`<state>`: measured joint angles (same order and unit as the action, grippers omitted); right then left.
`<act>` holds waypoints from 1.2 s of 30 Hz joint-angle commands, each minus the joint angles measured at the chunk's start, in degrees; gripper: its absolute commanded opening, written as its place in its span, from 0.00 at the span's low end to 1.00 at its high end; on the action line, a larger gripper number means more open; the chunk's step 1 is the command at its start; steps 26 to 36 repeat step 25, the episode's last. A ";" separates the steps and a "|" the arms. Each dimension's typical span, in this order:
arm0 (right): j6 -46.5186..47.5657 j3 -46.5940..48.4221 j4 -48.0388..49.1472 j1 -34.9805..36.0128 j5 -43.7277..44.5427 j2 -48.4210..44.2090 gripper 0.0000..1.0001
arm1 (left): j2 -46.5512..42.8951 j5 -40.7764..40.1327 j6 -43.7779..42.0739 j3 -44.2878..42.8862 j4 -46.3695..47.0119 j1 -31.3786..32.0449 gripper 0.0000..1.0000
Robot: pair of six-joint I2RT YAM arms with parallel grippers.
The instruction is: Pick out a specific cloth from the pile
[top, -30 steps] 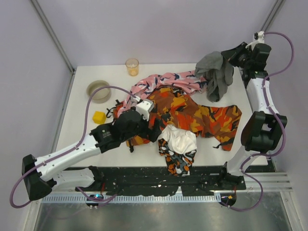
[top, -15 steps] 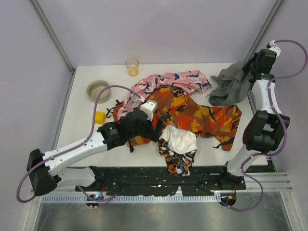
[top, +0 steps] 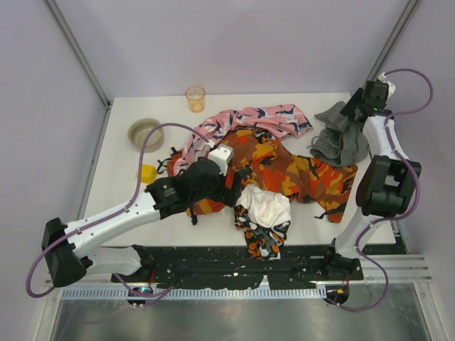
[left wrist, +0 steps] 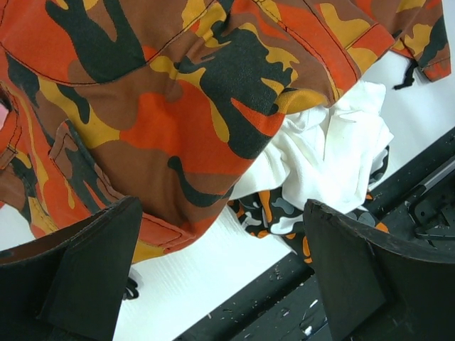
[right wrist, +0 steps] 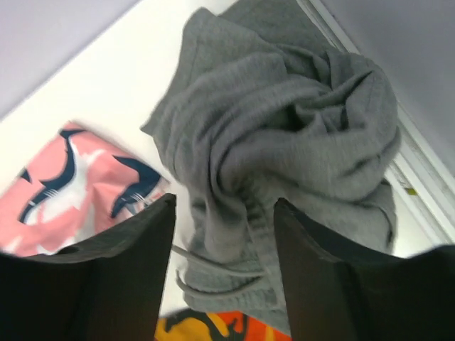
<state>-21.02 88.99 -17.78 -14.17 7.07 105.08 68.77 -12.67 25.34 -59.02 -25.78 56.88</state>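
Looking down from the top external view, I find the cloth (top: 340, 136) heaped at the far right corner of the desk (top: 121, 181), beside the pile (top: 270, 163) rather than in it. My right end effector (top: 353, 110) hangs over its far side. My left end effector (top: 238, 186) sits low over the pile's near middle. From the left wrist, the left end effector (left wrist: 222, 209) is spread wide and pinching nothing. The orange camouflage garment (left wrist: 163, 106) lies under it, with the white cloth (left wrist: 327, 156) and a scrap of the black-white-orange print (left wrist: 277, 213) peeking out beyond. From the right wrist, the right end effector (right wrist: 224, 206) is also spread. The grey folds of the cloth (right wrist: 284, 128) lie slack between and below the fingers, not gripped. The pink cloth (right wrist: 78, 185) lies apart to one side, and a corner of the camouflage (right wrist: 213, 330) shows right at the cloth's near hem; I cannot tell whether they overlap. I judge the picking-out nearly done, with the cloth let down at the corner. The next move calls for lifting the right arm straight up with the fingers kept wide, so no fold or drawstring snags. If the hem does touch the camouflage, one more pinch could drag it clear.
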 commanded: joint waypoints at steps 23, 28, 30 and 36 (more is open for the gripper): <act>-3.16 -27.12 -1.47 0.02 0.84 -56.30 0.95 | -22.89 -7.11 9.64 14.99 -0.06 -0.28 1.00; -2.45 -26.15 -2.16 0.02 0.66 -55.60 0.95 | -23.51 -7.11 9.81 15.26 -0.41 -0.19 1.00; -2.45 -26.15 -2.16 0.02 0.66 -55.60 0.95 | -23.51 -7.11 9.81 15.26 -0.41 -0.19 1.00; -2.45 -26.15 -2.16 0.02 0.66 -55.60 0.95 | -23.51 -7.11 9.81 15.26 -0.41 -0.19 1.00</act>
